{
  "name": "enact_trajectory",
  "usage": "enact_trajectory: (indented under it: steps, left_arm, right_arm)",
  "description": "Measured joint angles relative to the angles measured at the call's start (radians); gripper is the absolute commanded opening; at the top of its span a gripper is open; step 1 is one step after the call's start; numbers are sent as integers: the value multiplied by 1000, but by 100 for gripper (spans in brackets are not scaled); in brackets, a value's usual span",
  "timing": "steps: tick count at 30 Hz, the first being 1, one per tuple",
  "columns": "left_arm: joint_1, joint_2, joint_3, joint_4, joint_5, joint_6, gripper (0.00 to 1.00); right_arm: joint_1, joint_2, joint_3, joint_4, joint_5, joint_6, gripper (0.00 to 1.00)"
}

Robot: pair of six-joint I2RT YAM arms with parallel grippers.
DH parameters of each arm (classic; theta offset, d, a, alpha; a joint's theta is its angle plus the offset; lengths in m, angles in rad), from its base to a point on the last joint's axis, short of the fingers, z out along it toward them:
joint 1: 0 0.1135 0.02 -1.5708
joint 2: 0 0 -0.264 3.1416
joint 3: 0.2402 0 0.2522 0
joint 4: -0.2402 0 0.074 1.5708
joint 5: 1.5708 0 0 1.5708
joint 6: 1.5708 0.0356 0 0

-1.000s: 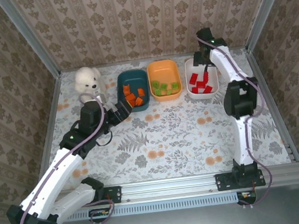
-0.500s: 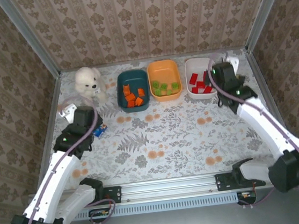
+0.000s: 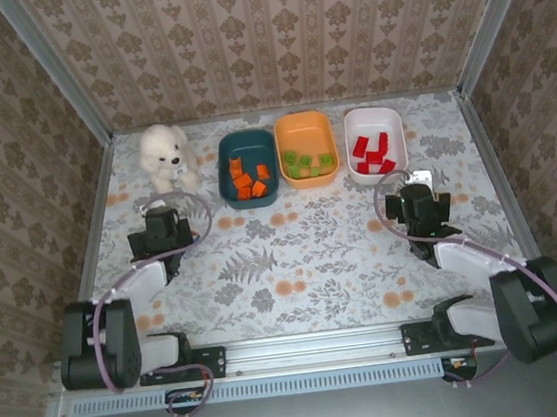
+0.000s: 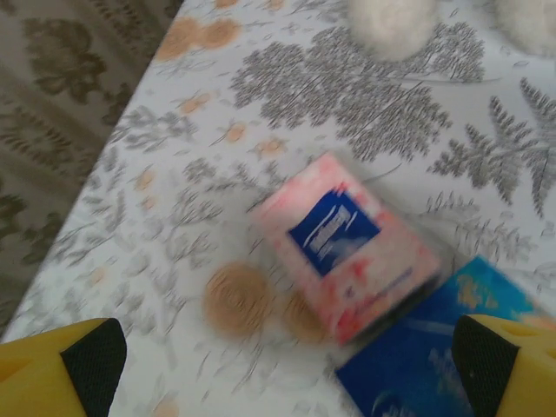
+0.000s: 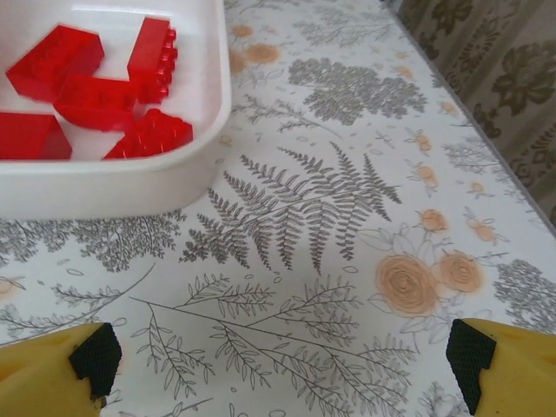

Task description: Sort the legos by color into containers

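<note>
Three containers stand in a row at the back. The dark teal tub [image 3: 249, 168] holds orange legos [image 3: 248, 180]. The orange tub [image 3: 306, 148] holds green legos [image 3: 306, 163]. The white tub [image 3: 375, 143] holds red legos [image 3: 371, 154]. In the right wrist view the white tub's rim [image 5: 130, 187] and red legos [image 5: 95, 87] lie at the upper left. My right gripper [image 3: 416, 195] [image 5: 282, 360] is open over bare cloth just in front of that tub. My left gripper [image 3: 164, 219] [image 4: 287, 365] is open low over the left side of the table, nothing held.
A white plush bear [image 3: 164, 153] sits at the back left, its paws [image 4: 391, 22] ahead of the left gripper. A small blue-and-pink carton [image 4: 347, 243] lies on the floral cloth just ahead of the left fingers. Metal rails and patterned walls enclose the table.
Both arms have pulled back from the tubs and folded toward the near edge. The right gripper left the white tub; the left swung away from the teal tub to the left.
</note>
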Motion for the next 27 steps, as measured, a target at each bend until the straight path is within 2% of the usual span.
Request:
enact_trajectory:
  steps: [5,11,13,17,27]
  left_arm:
    - [48,158,69,133,127,58,100]
    - [107,188,72,311,248,105,100]
    - [111,189,37,387,266,116,100]
    - [98,216,-92,584,264,123,100]
    - [90,241,-108,661,248,127,100]
  right_arm:
    - [-37,130,23,188,-90,-40,100]
    - [-119,250,13,431,-193,-54,100]
    - [-139,288,-11,505,-203,-50,100]
    - [-145,306,-25,541,-205,-46,100]
    - [-134,307,-23,564,-204,-46,100]
